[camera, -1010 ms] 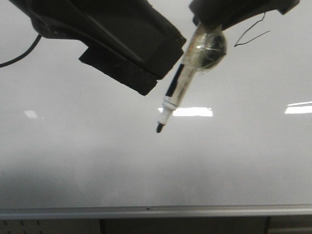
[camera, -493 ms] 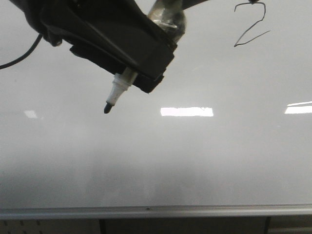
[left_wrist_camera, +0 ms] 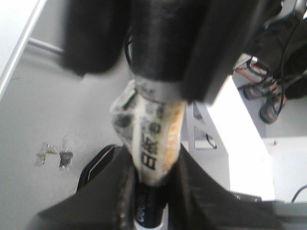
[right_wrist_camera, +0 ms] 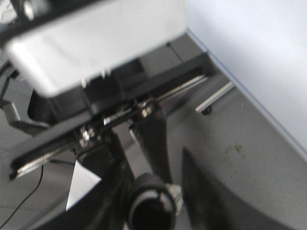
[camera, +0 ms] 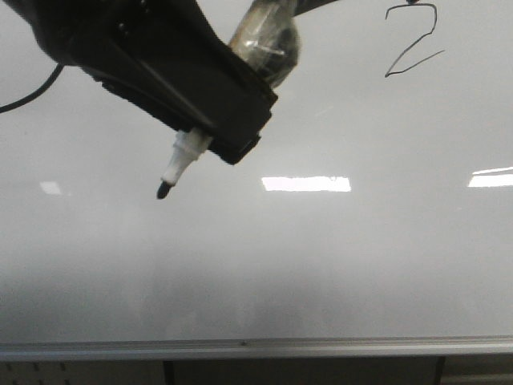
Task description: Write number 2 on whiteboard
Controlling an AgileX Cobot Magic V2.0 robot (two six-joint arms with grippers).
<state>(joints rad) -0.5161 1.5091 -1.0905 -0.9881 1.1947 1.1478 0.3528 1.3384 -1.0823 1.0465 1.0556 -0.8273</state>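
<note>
One digit, the number 2 (camera: 413,40), sits near the upper right corner of your whiteboard (camera: 321,265), well apart from the marker (camera: 178,164). Your left gripper (left_wrist_camera: 152,191) is clenched on that marker, its fingers (left_wrist_camera: 115,191) pressing the taped barrel; the dark tip points down and left, toward the board's left edge. Whether your right gripper (right_wrist_camera: 158,191) is open or closed, you cannot tell.

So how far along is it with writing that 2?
The number 2 is already drawn, top right of the whiteboard. The marker sits in the left jaws, tip clear of the digit. Writing looks finished; probably only putting the marker away remains.
</note>
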